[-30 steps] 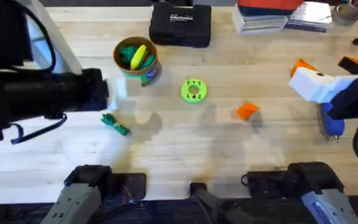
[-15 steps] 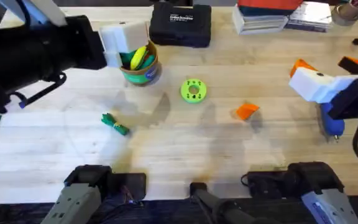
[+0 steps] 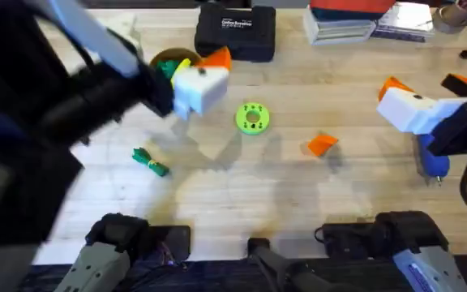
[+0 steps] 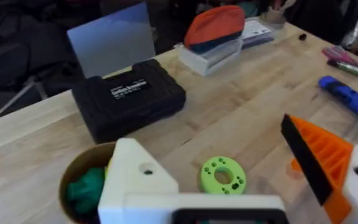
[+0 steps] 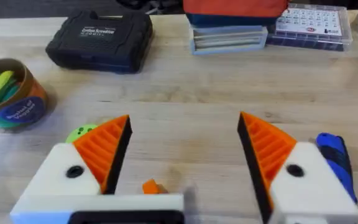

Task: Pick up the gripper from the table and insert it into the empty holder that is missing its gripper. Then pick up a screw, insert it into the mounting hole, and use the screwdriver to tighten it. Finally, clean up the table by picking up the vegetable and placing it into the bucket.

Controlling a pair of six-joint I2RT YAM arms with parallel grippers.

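The orange gripper [image 3: 322, 144] lies on the table right of centre and shows low between my right fingers as an orange bit [image 5: 152, 186]. My left gripper [image 3: 205, 73] hovers open beside the bucket [image 3: 165, 58]. One of its fingers is a bare white holder [image 4: 135, 180] with a dark hole; the other carries an orange pad [image 4: 319, 158]. My right gripper [image 5: 185, 124] stands open at the right, both pads on. The blue screwdriver [image 3: 434, 162] lies under the right arm. The dark-green vegetable [image 3: 150, 162] rests on the left of the table.
A lime-green disc [image 3: 252, 118] sits mid-table. A black case [image 3: 235, 32] and stacked books [image 3: 355, 20] line the far edge. The bucket [image 4: 79, 168] holds green and yellow toys. The blurred left arm covers the table's left side.
My left arm swung from the table's left side, up past the bucket, then right toward the middle. The right arm and the table's things stayed put.
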